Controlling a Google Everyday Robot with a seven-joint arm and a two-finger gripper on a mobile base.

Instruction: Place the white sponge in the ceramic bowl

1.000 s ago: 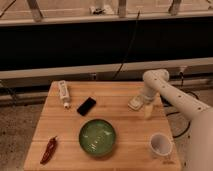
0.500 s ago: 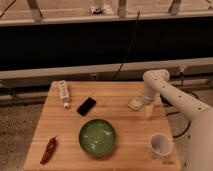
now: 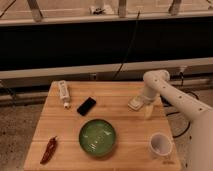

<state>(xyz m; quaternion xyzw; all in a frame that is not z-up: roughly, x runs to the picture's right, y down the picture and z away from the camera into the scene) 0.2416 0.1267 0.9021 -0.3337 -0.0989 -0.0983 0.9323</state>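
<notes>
Wooden desk [image 3: 125,125] with the gripper [image 3: 141,103] lowered near the right edge, over the white sponge [image 3: 135,104]; whether its fingers have closed on the block cannot be told. Ceramic bowl [image 3: 97,137] sits toward the front edge, near centre, its open top free to receive the sponge.

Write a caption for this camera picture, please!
Robot gripper at the white sponge, right of the green bowl on a wooden table.
</notes>
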